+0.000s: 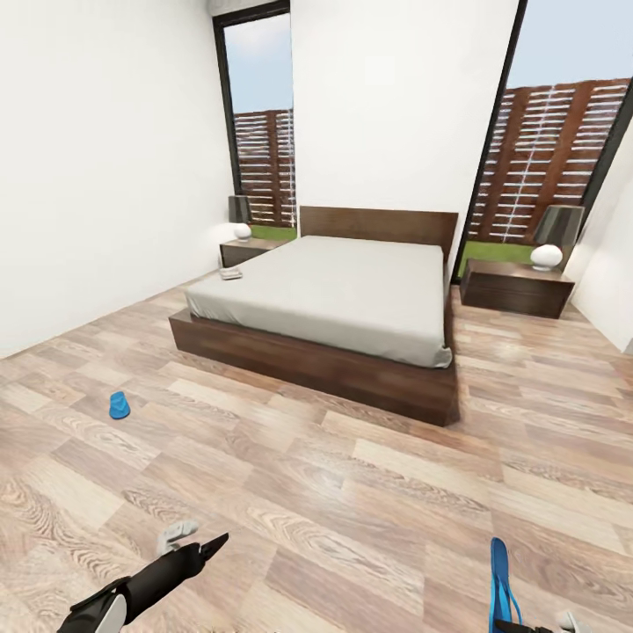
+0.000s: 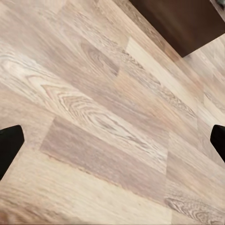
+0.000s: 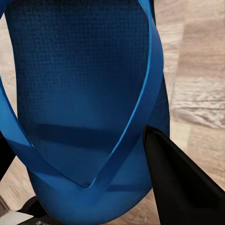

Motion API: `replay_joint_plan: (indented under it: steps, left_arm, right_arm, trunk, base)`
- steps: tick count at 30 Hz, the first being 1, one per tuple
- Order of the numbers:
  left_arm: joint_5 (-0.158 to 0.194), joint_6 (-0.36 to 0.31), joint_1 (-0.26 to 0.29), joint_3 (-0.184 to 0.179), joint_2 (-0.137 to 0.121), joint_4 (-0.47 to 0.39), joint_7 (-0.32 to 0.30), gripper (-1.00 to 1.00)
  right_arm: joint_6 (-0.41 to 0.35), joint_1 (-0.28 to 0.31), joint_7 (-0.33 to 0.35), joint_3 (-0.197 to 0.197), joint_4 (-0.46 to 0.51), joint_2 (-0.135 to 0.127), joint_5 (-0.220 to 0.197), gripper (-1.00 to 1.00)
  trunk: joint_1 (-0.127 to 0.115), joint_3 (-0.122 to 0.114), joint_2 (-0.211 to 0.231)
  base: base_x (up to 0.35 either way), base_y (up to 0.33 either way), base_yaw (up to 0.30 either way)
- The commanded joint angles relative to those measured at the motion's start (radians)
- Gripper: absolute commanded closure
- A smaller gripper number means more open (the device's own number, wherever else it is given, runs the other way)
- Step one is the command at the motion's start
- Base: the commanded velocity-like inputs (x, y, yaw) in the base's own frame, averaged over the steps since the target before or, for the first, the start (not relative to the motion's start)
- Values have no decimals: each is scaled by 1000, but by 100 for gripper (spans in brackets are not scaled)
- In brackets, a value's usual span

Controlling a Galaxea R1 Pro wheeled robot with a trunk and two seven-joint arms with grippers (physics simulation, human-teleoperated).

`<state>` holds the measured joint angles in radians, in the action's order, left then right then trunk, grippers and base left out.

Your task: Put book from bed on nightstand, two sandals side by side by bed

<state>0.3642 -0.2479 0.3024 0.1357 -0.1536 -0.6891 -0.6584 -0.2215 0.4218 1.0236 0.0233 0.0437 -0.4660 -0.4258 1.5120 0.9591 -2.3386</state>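
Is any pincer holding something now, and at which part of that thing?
The right pincer is shut on a blue sandal, at one end of the sole where the straps meet. The left pincer is open over the floor, empty.

Two table lamps with dark shades and round white bases are standing at the head of the room, one (image 1: 240, 217) on the left and one (image 1: 554, 236) on the right. Beyond the tall windows, a slatted wooden fence (image 1: 545, 158) is rising above a strip of green grass (image 1: 497, 252), under pale blue sky (image 1: 576, 40).
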Motion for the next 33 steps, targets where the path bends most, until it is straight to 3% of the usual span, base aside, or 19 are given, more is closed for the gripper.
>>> replay_joint_plan:
  steps: [1,33]
  left_arm:
    - [9,-10,1,1,0,0,-3,-100]
    - [9,-9,0,1,17,2,-2,-100]
  right_arm:
    - [-12,0,1,3,1,0,-4,100]
    - [-12,0,1,3,1,0,-4,100]
  trunk:
    - [0,1,0]
    - [0,1,0]
  base:
    - [0,0,290]
    - [0,0,283]
